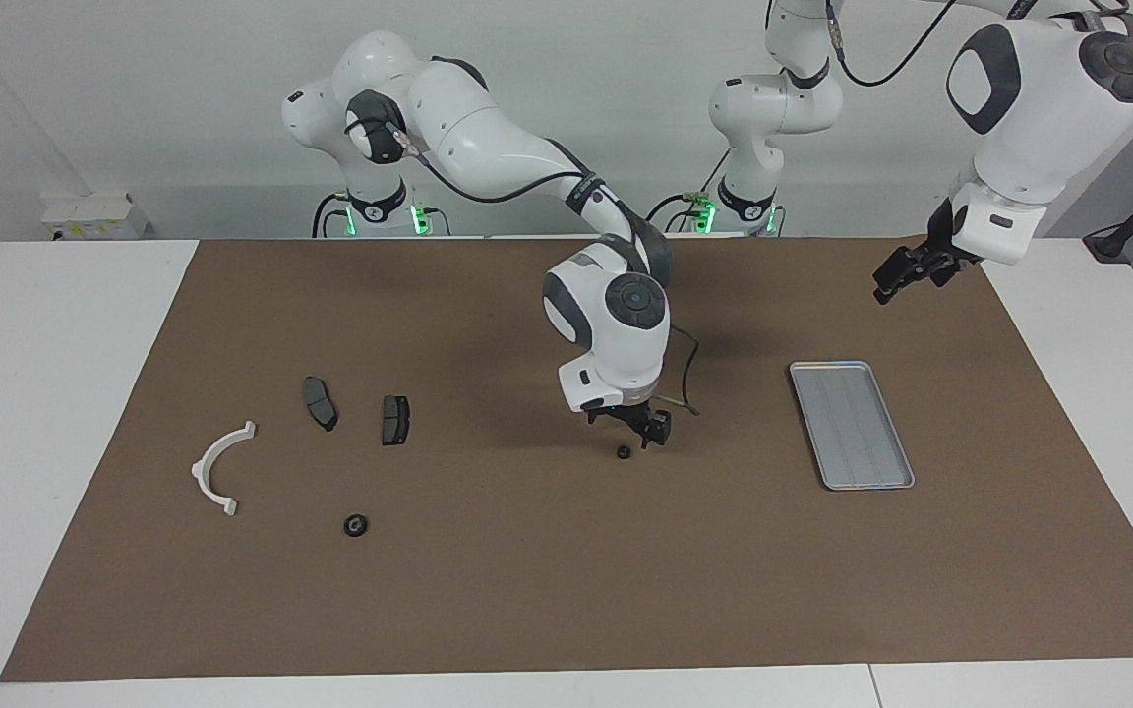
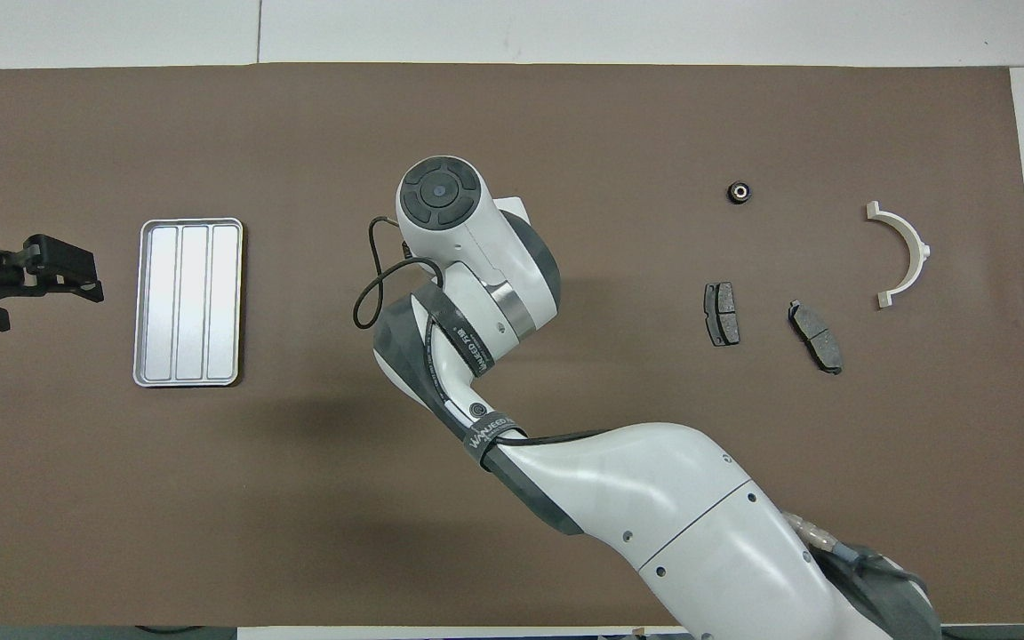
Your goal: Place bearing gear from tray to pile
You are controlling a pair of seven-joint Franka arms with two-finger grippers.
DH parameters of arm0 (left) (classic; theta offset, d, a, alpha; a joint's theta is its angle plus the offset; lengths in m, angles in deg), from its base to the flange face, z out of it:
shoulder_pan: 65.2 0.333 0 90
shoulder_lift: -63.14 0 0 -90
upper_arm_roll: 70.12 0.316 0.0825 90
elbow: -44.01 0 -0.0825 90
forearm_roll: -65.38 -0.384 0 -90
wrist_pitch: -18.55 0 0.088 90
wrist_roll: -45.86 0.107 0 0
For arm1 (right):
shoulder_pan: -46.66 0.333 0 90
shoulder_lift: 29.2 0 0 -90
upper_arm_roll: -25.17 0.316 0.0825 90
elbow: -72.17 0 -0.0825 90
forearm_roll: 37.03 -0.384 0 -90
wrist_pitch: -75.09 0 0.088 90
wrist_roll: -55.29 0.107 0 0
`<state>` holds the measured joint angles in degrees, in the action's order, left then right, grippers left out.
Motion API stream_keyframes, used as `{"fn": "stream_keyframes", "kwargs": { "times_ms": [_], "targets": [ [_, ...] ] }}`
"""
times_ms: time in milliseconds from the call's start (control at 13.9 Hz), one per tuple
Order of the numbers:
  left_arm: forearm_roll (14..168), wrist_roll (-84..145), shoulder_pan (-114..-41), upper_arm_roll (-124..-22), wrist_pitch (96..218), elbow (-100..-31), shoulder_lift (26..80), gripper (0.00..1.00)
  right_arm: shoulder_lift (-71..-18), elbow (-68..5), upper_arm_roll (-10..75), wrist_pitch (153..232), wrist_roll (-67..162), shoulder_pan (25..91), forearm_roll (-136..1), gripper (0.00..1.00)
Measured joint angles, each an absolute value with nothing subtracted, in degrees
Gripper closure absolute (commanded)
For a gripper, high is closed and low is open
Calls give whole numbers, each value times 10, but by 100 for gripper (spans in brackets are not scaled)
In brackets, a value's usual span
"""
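Two small black bearing gears lie on the brown mat: one [image 1: 623, 452] mid-table under the wide-open, empty right gripper [image 1: 637, 429], off the ridged silver-grey metal tray [image 1: 851, 424]; so small, it may skid when the jaws close

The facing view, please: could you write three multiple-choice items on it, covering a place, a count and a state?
1. Where is the right gripper?
A. over the tray
B. low beside the mid-table gear
C. over the white bracket

2. How many dark brake pads lie on the mat?
A. one
B. four
C. two

3. How do the right gripper's jaws stand?
A. open, holding nothing
B. shut on a brake pad
C. shut on the mid-table gear

Answers:
1 B, its fingertips hang just by that gear.
2 C, a second pad lies beside the first.
3 A, the gear lies free on the mat.
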<state>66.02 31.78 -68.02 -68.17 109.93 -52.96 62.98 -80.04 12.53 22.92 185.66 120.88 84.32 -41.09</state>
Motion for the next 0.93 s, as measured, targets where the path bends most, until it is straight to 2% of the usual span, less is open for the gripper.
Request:
{"fn": "stream_keyframes", "kwargs": {
  "times_ms": [144, 935],
  "targets": [
    [660, 318, -680, -686, 1099, -530, 630, 0, -806, 125, 224, 1860, 1208, 843, -403, 8],
    [660, 318, -680, -686, 1099, -523, 644, 0, -817, 125, 212, 1889, 1208, 843, -400, 20]
  ]
}}
